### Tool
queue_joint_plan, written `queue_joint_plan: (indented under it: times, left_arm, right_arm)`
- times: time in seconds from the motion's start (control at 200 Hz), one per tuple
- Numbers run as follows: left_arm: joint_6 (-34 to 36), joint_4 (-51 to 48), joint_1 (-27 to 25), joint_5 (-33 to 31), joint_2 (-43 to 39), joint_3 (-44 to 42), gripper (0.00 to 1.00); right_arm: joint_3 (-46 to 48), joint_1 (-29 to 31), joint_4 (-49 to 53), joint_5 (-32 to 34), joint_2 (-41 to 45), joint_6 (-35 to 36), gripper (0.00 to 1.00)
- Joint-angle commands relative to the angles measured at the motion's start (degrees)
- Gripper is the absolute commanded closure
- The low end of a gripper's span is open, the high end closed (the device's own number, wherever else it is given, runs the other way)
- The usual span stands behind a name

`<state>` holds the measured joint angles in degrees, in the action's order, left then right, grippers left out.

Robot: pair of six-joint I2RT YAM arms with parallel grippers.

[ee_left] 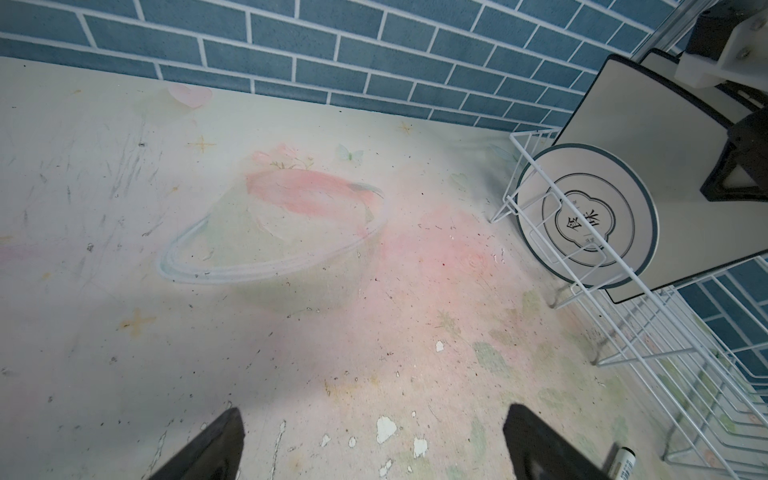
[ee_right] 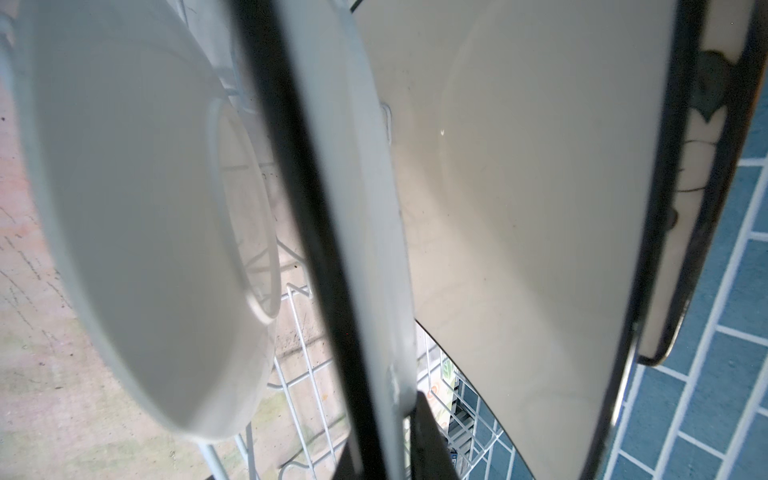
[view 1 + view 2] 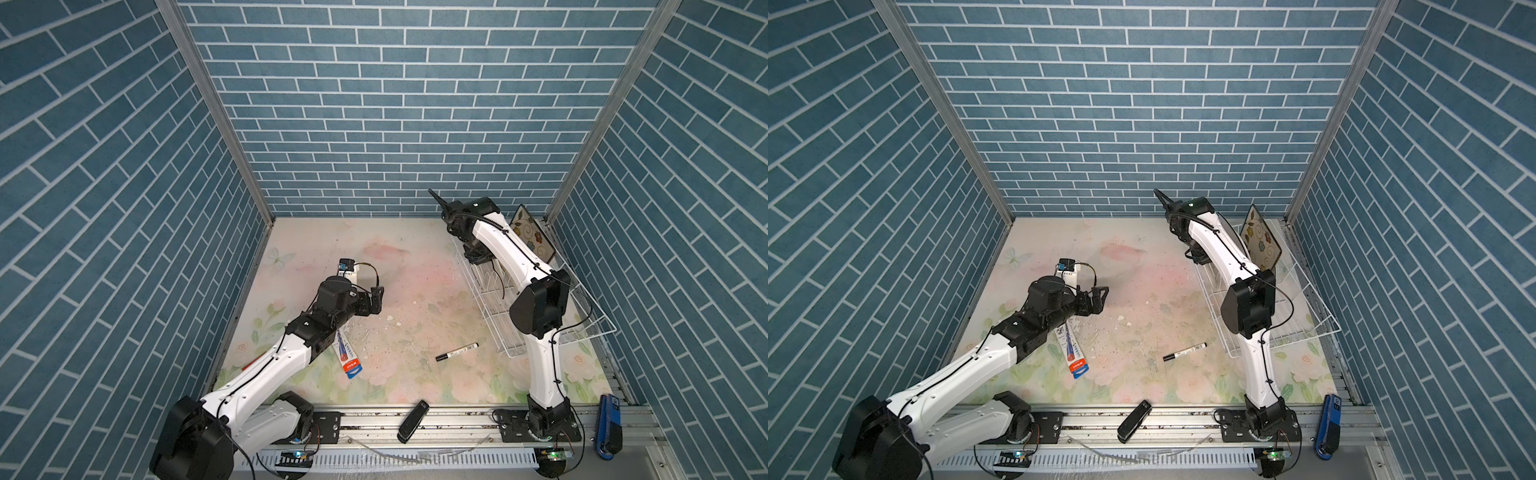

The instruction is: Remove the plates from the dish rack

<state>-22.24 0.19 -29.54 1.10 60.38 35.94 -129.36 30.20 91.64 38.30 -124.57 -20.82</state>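
Set on edge in white wire dish rack [image 3: 496,328]: round white plate with dark rim [image 1: 582,216], plain white square plate with thin black rim [image 1: 648,124], cream flowered square plate [image 3: 532,239] at rack's far end. Right pincer [image 3: 478,258] clamped on plain square plate's rim. Left pincer [image 1: 370,449] wide open, empty, over worktop [image 1: 291,332] left of rack.

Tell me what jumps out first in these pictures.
The white wire dish rack at the far right stands out, with the flowered square plate on edge at its far end. The right gripper reaches into it, closed on the black-rimmed white square plate, while the left gripper hangs open over the mat.
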Motion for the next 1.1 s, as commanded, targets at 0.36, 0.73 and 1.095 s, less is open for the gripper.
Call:
queue_joint_plan:
  times: [0.36,0.73,1.095]
  left_arm:
    - [-0.1,-2.3,-0.3,-1.3,-1.3,1.5,0.00]
    - [-0.1,-3.1,-0.3,-1.6,-2.2,1.4,0.00]
    - [-0.1,-3.3,-0.3,-1.5,-3.0,1.4,0.00]
  right_arm:
    - [-3.0,0.0,3.4,3.3,1.6,-2.1,1.00]
    - [-6.6,0.6,5.3,5.5,1.5,-2.6,1.00]
    - [-8.7,1.2,8.3,7.0,2.0,-4.9,1.00]
